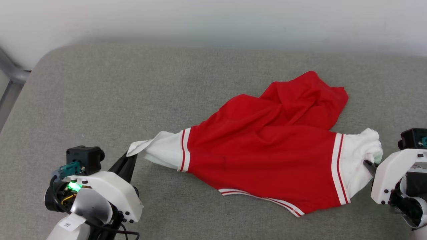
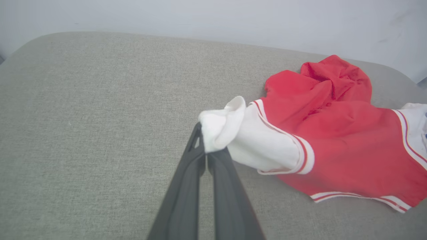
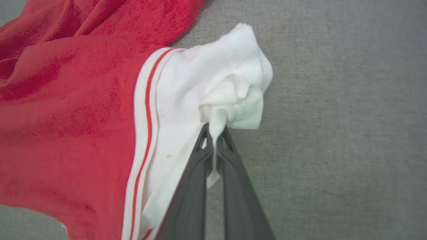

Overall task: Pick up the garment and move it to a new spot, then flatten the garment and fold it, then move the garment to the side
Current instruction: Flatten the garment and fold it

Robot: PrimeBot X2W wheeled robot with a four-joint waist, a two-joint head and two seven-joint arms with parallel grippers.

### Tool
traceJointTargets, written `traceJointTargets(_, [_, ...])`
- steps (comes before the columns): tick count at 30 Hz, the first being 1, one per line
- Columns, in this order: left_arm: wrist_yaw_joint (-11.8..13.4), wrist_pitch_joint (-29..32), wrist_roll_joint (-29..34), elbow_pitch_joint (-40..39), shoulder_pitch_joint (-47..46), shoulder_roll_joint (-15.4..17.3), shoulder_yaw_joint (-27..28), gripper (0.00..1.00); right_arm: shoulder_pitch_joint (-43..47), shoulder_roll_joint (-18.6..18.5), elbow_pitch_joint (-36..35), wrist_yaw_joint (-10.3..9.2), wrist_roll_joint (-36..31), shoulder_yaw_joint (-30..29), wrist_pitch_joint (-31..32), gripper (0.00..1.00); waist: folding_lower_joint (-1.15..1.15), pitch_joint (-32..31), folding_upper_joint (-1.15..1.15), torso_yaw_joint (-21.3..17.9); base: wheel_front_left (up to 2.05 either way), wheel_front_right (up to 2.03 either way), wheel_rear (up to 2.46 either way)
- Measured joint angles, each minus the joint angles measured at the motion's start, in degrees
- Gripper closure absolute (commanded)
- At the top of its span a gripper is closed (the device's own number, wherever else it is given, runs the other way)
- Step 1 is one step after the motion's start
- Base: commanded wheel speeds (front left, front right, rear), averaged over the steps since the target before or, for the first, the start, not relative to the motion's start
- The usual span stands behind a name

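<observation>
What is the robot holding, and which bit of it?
The garment: the left end effector pinches the end of one white sleeve, and the right end effector pinches the other sleeve.

Right wrist view — garment cropped.

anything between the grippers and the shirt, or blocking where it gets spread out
Nothing visible: the left gripper and right gripper each pinch a white sleeve of the garment, and nothing else lies on the grey surface.

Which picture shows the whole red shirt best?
The head view: the whole garment shows, sleeve to sleeve. The left wrist view crops its far sleeve; the right wrist view shows one white sleeve and some red, close up.
</observation>
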Motion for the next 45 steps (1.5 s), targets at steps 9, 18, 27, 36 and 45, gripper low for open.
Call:
traceJointTargets(9, [1.5,-4.7,2.1,-4.5,-1.2,0.3,2.3,1.0,4.3,-0.1,-17.9,0.01,-4.7,-1.0,-6.0,1.0,0.0,-4.0,0.0,-1.6,0.0,0.0,0.0])
traceJointTargets(18, [-1.9,-7.1,2.6,-2.9,-14.1,-0.3,1.7,1.0,-3.5,0.9,-24.3,0.01,-12.0,0.0,-12.3,1.0,0.0,-2.9,0.0,-2.1,0.0,0.0,0.0])
traceJointTargets(27, [-6.3,-10.5,2.6,9.1,-36.5,-2.7,1.9,1.0,-20.9,-2.0,-19.2,0.02,-15.9,4.0,-14.4,1.0,0.01,2.9,0.0,-2.1,0.0,0.0,0.0])
traceJointTargets(36, [-10.7,-12.9,2.9,26.4,-58.2,-2.9,2.3,1.0,-42.4,-4.4,-6.9,0.02,-18.6,8.2,-18.9,1.0,0.01,11.1,0.0,-3.2,0.0,0.0,0.0])
traceJointTargets(45, [-11.7,-16.1,5.6,37.6,-74.4,-0.7,2.7,1.0,-61.9,-2.3,5.1,0.02,-22.0,10.4,-24.0,1.0,0.01,17.8,0.0,-5.9,0.0,0.0,0.0])
